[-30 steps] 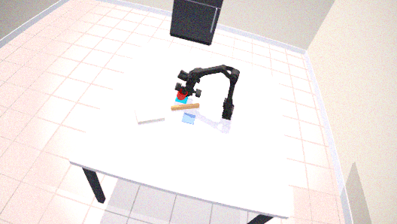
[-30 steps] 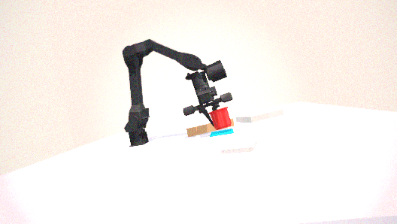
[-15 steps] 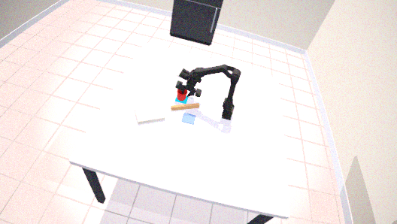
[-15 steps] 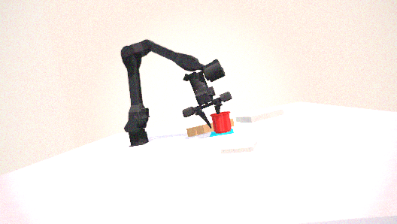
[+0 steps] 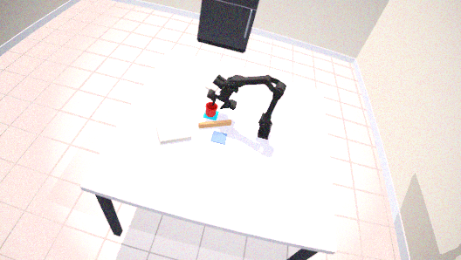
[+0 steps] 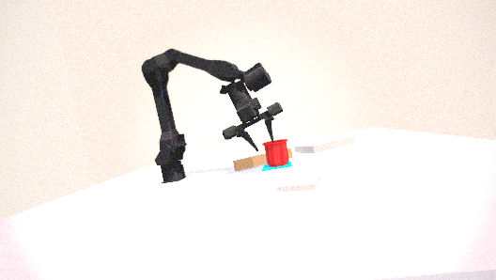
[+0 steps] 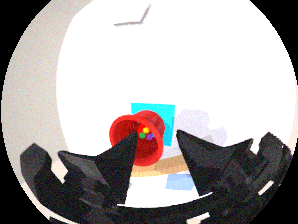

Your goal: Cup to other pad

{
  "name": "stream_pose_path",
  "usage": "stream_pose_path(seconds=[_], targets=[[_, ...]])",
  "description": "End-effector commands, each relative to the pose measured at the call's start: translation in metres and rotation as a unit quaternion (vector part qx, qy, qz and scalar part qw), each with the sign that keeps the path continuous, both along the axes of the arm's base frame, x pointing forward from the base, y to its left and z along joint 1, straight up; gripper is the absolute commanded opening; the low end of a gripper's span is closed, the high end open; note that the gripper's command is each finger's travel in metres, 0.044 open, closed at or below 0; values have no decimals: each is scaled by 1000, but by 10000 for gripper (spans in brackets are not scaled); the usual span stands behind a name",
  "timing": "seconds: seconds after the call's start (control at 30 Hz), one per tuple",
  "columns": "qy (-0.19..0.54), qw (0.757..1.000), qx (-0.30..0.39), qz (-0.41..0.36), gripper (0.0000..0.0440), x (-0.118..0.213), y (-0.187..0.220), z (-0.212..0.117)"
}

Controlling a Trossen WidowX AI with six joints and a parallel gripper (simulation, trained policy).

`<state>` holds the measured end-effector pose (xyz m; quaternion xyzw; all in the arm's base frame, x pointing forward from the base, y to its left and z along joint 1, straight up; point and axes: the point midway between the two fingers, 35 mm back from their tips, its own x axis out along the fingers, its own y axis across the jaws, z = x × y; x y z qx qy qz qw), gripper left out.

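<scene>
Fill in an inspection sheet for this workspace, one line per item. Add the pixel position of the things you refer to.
Surface: white table (image 5: 144, 174) (image 6: 211, 225), no spill seen
Cup: red cup (image 5: 211, 110) (image 6: 277, 153) (image 7: 156, 121), upright on the cyan pad (image 5: 208, 117) (image 6: 268, 168) (image 7: 169, 112)
Marbles: several inside the cup
Blue pad: bare (image 5: 219, 138) (image 7: 179, 182)
Clutter: wooden bar (image 5: 215, 124) (image 6: 244, 164) between the pads; pale slab (image 5: 175, 140)
Hand: open (image 5: 221, 106) (image 6: 265, 146) (image 7: 157, 132), one finger over the cup's mouth
Cables: nothing seen
Surroundings: dark cabinet (image 5: 224, 26), tiled floor, plain walls

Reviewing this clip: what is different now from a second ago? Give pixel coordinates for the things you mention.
The red cup (image 5: 211, 110) (image 6: 276, 154) (image 7: 155, 121), then tilted and raised above the cyan pad (image 5: 208, 117) (image 6: 268, 168) (image 7: 167, 111), now stands upright on it. The tool (image 5: 218, 106) (image 6: 265, 146) (image 7: 157, 133) has opened and let go. The wooden bar (image 5: 215, 124) (image 6: 249, 163) (image 7: 170, 165) and blue pad (image 5: 219, 138) (image 7: 179, 182) look unmoved.
</scene>
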<state>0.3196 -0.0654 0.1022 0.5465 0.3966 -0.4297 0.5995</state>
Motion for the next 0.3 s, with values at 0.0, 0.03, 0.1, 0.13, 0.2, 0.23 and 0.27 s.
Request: stream_pose_path(seconds=[0.0, 0.03, 0.1, 0.13, 0.2, 0.23, 0.27], targets=[[-17, 1000, 2, -1, 261, -3, -2, 14], [-20, 1000, 2, -1, 264, -3, -3, 18], [-27, 1000, 1, -2, 270, -4, -4, 25], [-31, 1000, 0, -3, 276, -4, -5, 29], [-40, 999, -1, -4, 297, -4, -6, 37], [-45, 999, -2, -4, 309, -5, -7, 42], [-49, 999, -4, -5, 321, -5, -8, 46]])
